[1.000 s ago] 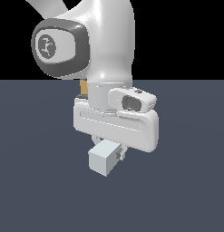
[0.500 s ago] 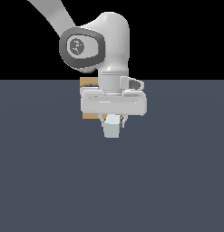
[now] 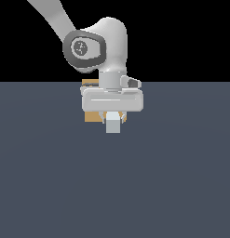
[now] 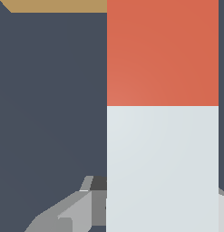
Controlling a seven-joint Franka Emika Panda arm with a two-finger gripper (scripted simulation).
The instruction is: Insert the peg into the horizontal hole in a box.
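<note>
1. Exterior view first: arm (image 3: pixel 95 46) comes down from the upper left of this view and ends in a white hand body set crosswise over the table (image 3: pixel 114 186).
2. Fingers (image 3: pixel 113 116) hang below that hand body, with the pale end of the peg (image 3: pixel 113 124) showing between and just under them. They look clamped on the peg, one on each side.
3. Only the grey-white end face and a short stretch of the peg show in this view; its red part is hidden behind the hand.
4. Box (image 3: pixel 92 116) sits directly behind the hand; just tan slivers of it peek out at the hand's lower edge and at its upper corner on the exterior view's left. The hole cannot be seen.
5. Whether the peg touches the box cannot be told from this view.
6. Wrist view next: the peg (image 4: pixel 162 127) fills much of the picture as a broad bar, red-orange on the far part and grey-white on the part nearer the camera.
7. A grey finger (image 4: pixel 72 213) lies against the white part's side near the camera; the other side is mostly cut off by the frame.
8. A strip of the tan box (image 4: pixel 59 5) runs along the frame edge beside the peg's red end, the dark table (image 4: pixel 50 90) between it and the finger.
9. The red tip runs out of frame, so its contact with the box cannot be judged.
</note>
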